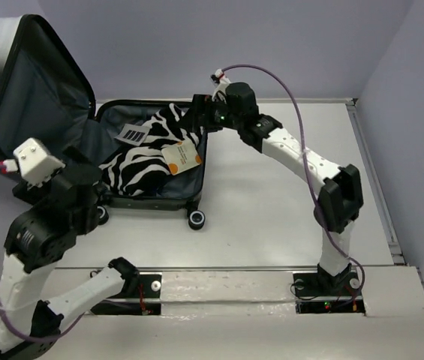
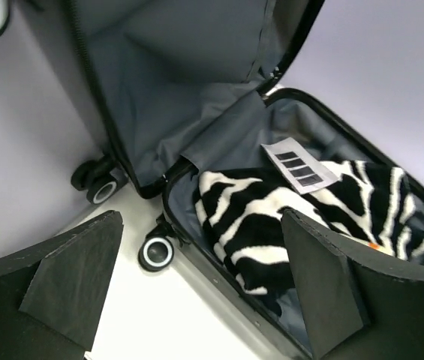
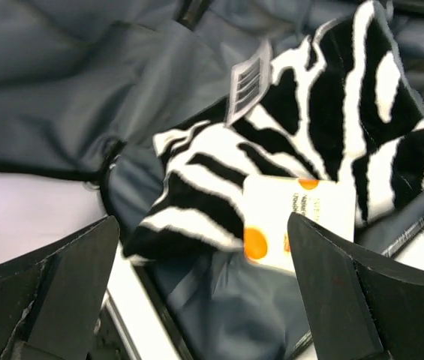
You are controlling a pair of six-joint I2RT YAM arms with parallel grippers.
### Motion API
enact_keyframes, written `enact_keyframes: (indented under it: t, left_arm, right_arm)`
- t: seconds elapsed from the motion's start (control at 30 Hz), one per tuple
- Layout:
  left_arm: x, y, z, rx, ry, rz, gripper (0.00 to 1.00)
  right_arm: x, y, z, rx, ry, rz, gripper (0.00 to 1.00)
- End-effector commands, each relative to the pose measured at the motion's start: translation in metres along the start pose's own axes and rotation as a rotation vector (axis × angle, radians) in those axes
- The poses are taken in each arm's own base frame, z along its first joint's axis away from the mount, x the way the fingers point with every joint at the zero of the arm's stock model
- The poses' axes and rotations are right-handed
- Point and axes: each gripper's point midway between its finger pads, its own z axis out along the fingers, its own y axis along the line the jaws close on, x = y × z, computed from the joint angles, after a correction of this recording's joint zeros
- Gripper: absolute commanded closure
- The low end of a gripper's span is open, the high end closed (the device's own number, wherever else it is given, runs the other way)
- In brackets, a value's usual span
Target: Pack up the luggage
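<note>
The suitcase is dark grey inside, and its wheels are black with pale rims. The blanket in it has black and white zebra stripes. At the blanket's 10 o'clock, a white tag has black bars. At its 3 o'clock, a white card has orange dots. The table is white and the wall is pale purple.

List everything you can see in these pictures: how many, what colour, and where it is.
luggage: one, dark grey lining, open on the table's left, lid raised
zebra-print cloth: one, black and white, inside the luggage
tag: one, white with black bars, on the cloth
card: one, white with orange spots, on the cloth
table: one, white
left gripper: one, black fingers, open, near the luggage's left end
right gripper: one, black fingers, open, above the cloth
</note>
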Motion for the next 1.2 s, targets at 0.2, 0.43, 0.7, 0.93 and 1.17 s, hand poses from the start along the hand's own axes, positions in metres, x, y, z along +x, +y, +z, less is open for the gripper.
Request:
enact_keyframes:
  t: [0.2, 0.43, 0.7, 0.93, 1.17]
  left_arm:
    - [0.039, 0.007, 0.109, -0.283, 0.093, 0.241, 0.01]
    - [0.056, 0.072, 0.095, -0.554, -0.016, 0.236, 0.29]
    - [0.037, 0.114, 0.112, -0.822, -0.077, 0.228, 0.26]
    - [0.017, 0.111, 0.129, -0.856, -0.115, 0.23, 0.27]
    - [0.015, 0.108, 0.136, -0.86, -0.107, 0.26, 0.56]
  right_arm:
    - [0.032, 0.01, -0.097, -0.011, -0.039, -0.145, 0.02]
    - [0.066, 0.004, -0.097, -0.073, 0.021, -0.132, 0.04]
    - [0.093, -0.009, -0.095, -0.103, 0.068, -0.117, 0.05]
    - [0.095, -0.036, -0.092, -0.03, 0.065, -0.095, 0.07]
    - [0.09, -0.069, -0.079, 0.048, 0.06, -0.029, 0.12]
